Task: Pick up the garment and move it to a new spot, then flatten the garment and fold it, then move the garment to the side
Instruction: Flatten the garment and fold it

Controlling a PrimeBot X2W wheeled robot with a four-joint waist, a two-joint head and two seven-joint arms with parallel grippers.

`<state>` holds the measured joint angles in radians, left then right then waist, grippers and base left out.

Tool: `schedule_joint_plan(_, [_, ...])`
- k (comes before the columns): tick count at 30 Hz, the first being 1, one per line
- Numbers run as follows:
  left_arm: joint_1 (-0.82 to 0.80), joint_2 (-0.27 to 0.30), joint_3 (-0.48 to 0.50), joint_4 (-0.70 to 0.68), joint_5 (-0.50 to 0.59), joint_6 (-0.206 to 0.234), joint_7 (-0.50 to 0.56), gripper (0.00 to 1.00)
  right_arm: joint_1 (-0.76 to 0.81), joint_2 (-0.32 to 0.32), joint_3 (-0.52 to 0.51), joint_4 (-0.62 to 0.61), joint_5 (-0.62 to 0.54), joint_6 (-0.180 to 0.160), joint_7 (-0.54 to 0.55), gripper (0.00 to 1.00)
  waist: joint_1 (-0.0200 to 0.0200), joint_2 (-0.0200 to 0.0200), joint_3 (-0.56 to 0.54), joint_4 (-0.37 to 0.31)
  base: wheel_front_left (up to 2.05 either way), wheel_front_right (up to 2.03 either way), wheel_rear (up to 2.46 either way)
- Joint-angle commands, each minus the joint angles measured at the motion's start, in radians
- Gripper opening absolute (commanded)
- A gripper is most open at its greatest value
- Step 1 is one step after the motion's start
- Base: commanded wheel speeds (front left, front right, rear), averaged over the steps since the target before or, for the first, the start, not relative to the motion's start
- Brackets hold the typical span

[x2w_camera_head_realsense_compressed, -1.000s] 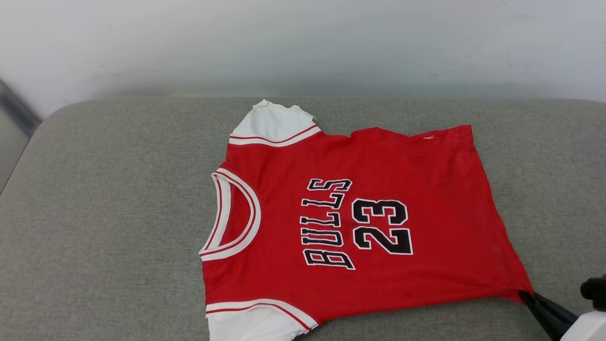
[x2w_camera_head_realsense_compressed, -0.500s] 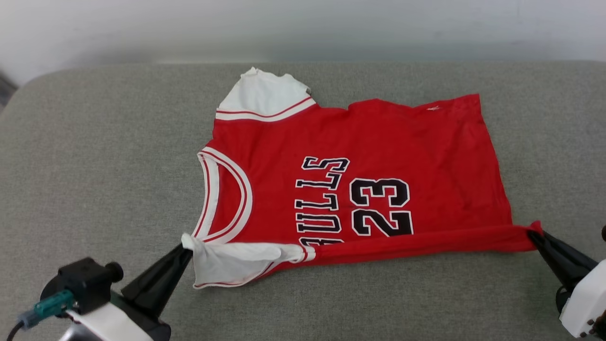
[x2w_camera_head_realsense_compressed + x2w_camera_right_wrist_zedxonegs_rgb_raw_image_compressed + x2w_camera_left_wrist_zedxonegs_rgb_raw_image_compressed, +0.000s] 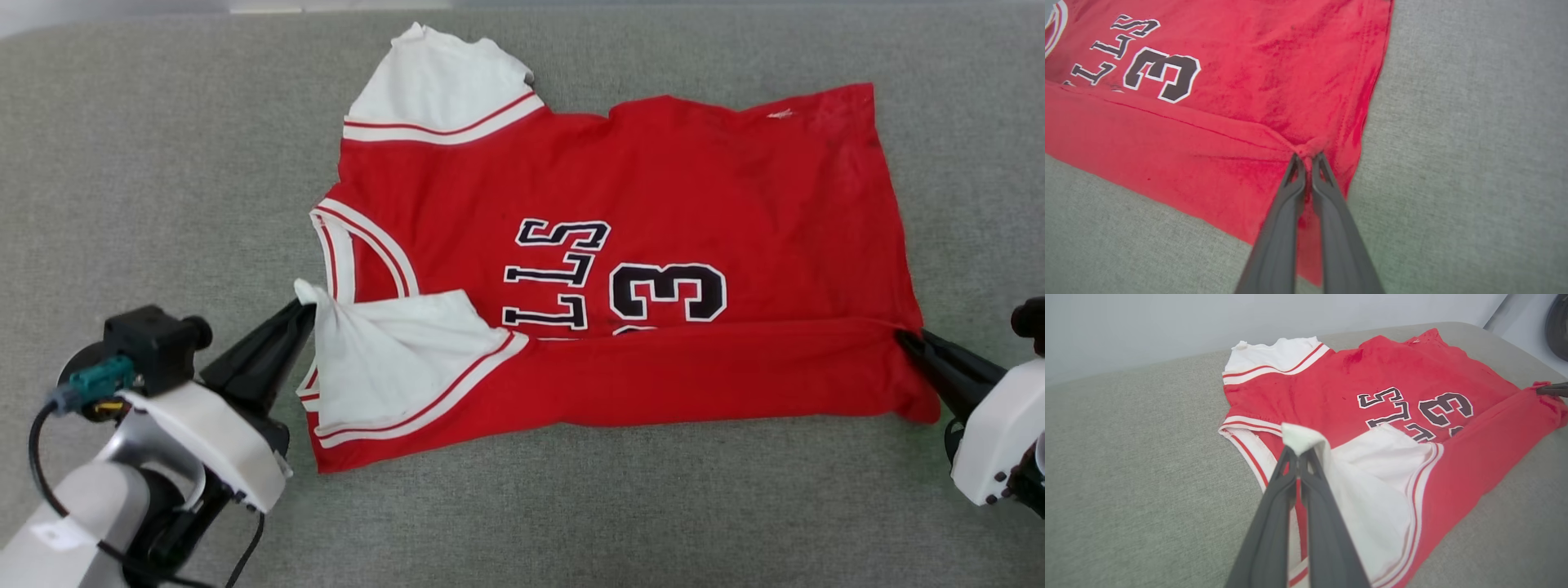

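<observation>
Shirt [image 3: 694,180] lies on grey surface [image 3: 147,163], near edge folded over. Left end effector [image 3: 304,310] is clenched on the white sleeve [image 3: 384,351]. Right end effector [image 3: 904,339] is clenched on the near corner of the hem [image 3: 890,212].

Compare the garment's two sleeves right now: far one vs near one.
The far sleeve lies flat on the grey cushion, spread outward; the near sleeve is folded over onto the red front of the garment. The far sleeve is free; the near sleeve's corner is pinched by the shut left tool. Both are white with red-striped trim.

Grey cushion [image 3: 163,163] lies open around the garment [image 3: 653,163]; wall [image 3: 1167,326] behind.
</observation>
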<state>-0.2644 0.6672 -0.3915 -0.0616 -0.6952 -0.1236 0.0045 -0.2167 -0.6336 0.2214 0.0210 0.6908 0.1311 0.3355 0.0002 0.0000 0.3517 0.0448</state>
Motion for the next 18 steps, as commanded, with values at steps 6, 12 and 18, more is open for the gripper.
schedule_joint_plan(6, [-0.106, -0.023, -0.038, 0.106, -0.032, -0.005, 0.022, 0.00, -0.082, -0.019, 0.053, 0.075, -0.028, -0.001, -0.009, 0.00, -0.0002, 0.0000, 0.045, 0.005, 0.00, 0.00, 0.00])
schedule_joint_plan(12, [-0.157, -0.054, -0.088, 0.216, 0.005, -0.005, -0.005, 1.00, -0.108, 0.001, 0.096, 0.162, -0.020, -0.001, -0.014, 1.00, -0.0002, 0.0000, 0.024, 0.011, 0.00, 0.00, 0.00])
schedule_joint_plan(18, [-0.152, -0.085, -0.109, 0.307, 0.019, 0.016, -0.024, 1.00, -0.100, 0.031, 0.128, 0.201, -0.039, -0.001, -0.026, 1.00, -0.0002, 0.0000, -0.045, 0.008, 0.00, 0.00, 0.00])
